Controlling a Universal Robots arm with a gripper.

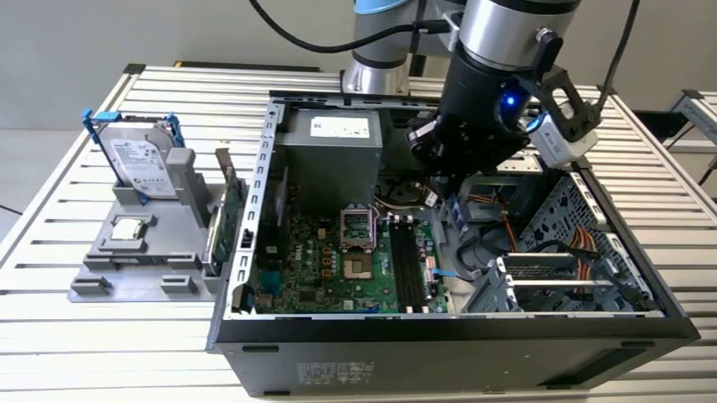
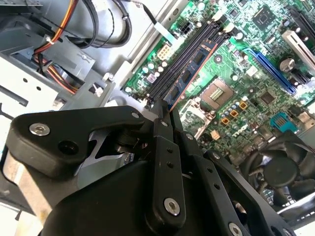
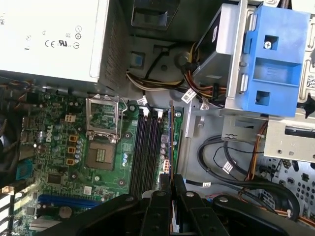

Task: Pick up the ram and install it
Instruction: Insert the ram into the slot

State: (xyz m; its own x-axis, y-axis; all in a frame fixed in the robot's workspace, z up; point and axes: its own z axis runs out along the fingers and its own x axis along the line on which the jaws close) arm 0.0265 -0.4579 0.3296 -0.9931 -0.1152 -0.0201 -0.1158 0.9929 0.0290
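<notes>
Silver-black arm (image 1: 493, 75), blue light, black screwed claw (image 2: 165, 110).

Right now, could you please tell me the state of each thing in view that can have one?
ram: held on edge in the air, clear of the motherboard slots, gripped at one end.
hand: shut on the ram.
CPU socket: empty, retention frame raised.
computer case: side open.
hard drive: upright in the grey holder outside the case.
</notes>
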